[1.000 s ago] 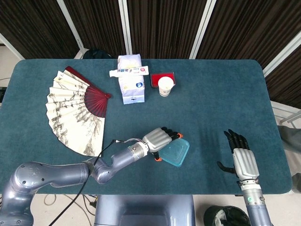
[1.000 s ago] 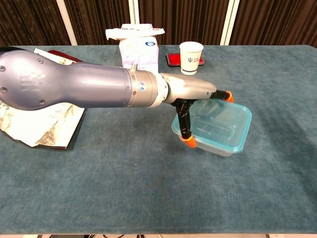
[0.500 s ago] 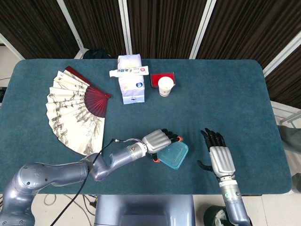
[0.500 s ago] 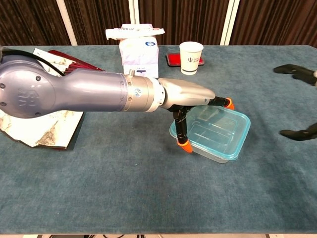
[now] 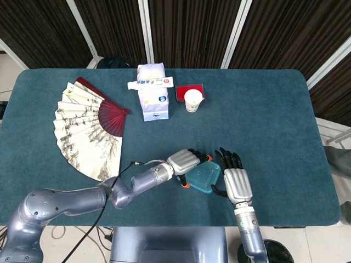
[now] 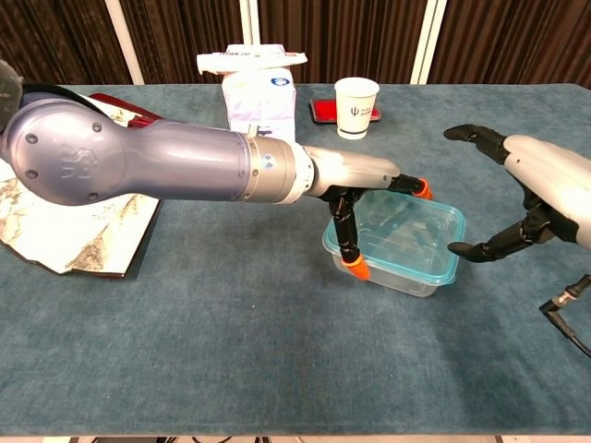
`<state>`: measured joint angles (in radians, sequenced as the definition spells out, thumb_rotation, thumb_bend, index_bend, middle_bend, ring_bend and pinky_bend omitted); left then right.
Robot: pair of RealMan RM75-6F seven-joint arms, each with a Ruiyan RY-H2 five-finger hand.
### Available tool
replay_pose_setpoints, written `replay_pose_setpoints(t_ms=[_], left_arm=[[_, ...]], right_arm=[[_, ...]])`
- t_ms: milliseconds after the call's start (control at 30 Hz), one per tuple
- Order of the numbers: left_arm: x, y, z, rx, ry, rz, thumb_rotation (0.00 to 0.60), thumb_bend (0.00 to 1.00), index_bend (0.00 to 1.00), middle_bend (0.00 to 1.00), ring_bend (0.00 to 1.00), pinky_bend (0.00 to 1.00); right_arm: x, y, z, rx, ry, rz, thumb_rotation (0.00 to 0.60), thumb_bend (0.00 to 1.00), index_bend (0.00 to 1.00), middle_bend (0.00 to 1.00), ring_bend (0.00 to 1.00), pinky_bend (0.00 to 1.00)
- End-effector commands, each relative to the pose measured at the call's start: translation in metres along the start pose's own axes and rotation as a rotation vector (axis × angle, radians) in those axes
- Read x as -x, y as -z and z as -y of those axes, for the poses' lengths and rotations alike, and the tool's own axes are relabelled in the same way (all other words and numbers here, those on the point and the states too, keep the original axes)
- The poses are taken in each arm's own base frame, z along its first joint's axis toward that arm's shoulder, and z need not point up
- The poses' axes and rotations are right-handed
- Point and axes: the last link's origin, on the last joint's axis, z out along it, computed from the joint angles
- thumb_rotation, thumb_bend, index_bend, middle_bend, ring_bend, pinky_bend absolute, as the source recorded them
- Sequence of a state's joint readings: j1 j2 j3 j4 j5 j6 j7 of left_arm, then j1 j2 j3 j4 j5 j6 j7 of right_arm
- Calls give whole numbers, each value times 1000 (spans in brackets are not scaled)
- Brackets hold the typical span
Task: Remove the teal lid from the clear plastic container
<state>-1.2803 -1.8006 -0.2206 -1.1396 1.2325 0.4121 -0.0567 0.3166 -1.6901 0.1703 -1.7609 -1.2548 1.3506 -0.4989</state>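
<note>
The clear plastic container [image 6: 406,268] with its teal lid [image 5: 202,178] [image 6: 420,226] sits on the blue table near the front edge. My left hand [image 5: 185,162] [image 6: 355,185] rests over the container's left side, with orange-tipped fingers on the lid and the thumb down its front wall. My right hand [image 5: 235,181] [image 6: 531,198] hovers just right of the container, fingers spread and empty, with its thumb tip close to the lid's right edge.
A spread paper fan [image 5: 88,129] lies at the left. At the back middle stand a white pouch [image 5: 151,92] with a tube on top, a white paper cup [image 5: 192,100] and a red flat box [image 5: 184,89].
My right hand has moved left from the table's right side to just beside the container. The container has shifted a little under my left hand.
</note>
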Motion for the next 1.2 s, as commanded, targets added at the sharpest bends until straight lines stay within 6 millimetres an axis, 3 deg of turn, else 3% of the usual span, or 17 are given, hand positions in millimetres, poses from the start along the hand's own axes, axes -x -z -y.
replay_pose_setpoints(t_ms=[33, 1200], left_arm=[[-2, -2, 0, -6, 15, 1, 600, 298, 228, 251, 231, 422], [-10, 4, 10, -60, 58, -51, 600, 298, 229, 254, 233, 422]], right_arm=[[1, 0, 0, 10, 0, 4, 600, 299, 0, 0, 0, 0], [8, 5, -3, 33, -23, 68, 600, 299, 0, 0, 0, 0]])
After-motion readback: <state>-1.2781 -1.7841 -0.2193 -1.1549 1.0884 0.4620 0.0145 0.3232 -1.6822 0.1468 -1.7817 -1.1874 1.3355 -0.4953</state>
